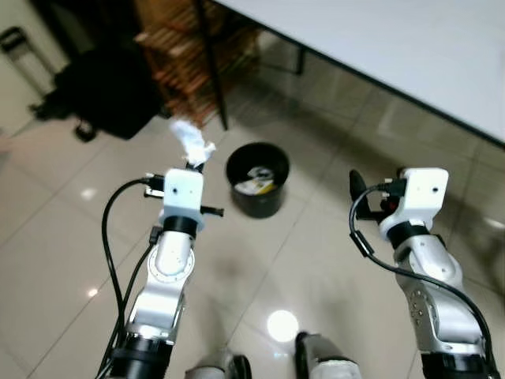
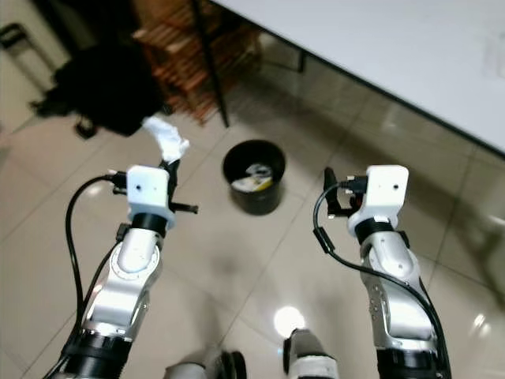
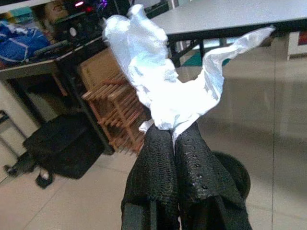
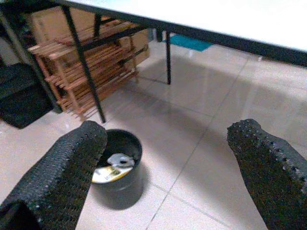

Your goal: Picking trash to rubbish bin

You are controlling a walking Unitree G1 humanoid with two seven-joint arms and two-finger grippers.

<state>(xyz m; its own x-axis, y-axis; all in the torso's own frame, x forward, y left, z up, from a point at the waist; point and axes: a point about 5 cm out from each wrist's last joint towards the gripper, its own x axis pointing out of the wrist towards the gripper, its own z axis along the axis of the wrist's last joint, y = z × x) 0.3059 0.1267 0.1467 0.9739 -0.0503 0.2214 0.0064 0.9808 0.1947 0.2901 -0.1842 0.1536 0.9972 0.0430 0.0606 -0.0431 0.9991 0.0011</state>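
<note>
Left claw (image 3: 173, 143) pinched soft, light white trash (image 3: 163, 81) by its bottom; right claw (image 4: 168, 163) gaped right of black bin (image 4: 117, 167).

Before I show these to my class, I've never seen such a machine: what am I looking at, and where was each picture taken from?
This is a humanoid robot seen through its own cameras. Two pictures come from its head, looking down at its two silver arms and a tiled floor. The other two come from cameras on its wrists, looking along each gripper's two black fingers. The left gripper is shut on a crumpled white wrapper, held up in the air. The right gripper is open and holds nothing. On the floor ahead stands a black rubbish bin with some trash already in it. Beyond it are a white table, a wooden rack and a black bag.
</note>
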